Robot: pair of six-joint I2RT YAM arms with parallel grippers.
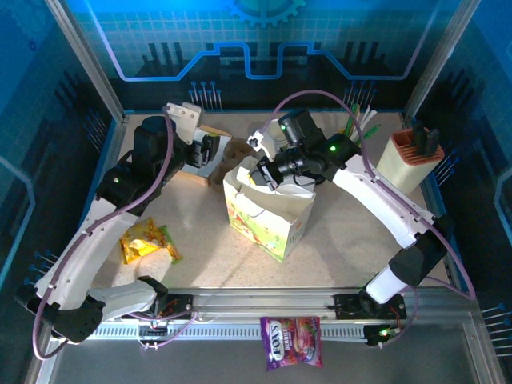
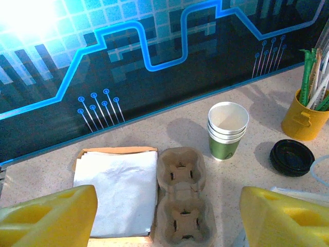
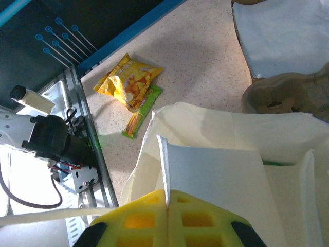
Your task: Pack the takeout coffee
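Note:
The takeout coffee is hidden; a thin green sliver (image 3: 277, 163) shows inside the white flower-printed paper bag (image 1: 268, 212) (image 3: 216, 123), which stands open at mid-table. My right gripper (image 1: 266, 171) (image 3: 167, 195) hovers over the bag's mouth, shut on a folded white napkin (image 3: 221, 175) that hangs down into the opening. My left gripper (image 1: 210, 152) (image 2: 169, 206) is open with nothing between its fingers, above a brown two-cup carrier (image 2: 182, 195) and a tray of white napkins (image 2: 115, 190).
A stack of lidless white-and-green cups (image 2: 227, 128) and black lids (image 2: 292, 157) sit near the back wall beside the yellow cup of straws (image 2: 303, 116) (image 1: 356, 124). Snack packets (image 1: 148, 242) lie front left. A candy bag (image 1: 292, 342) rests on the front rail. A cream holder (image 1: 412, 156) stands at right.

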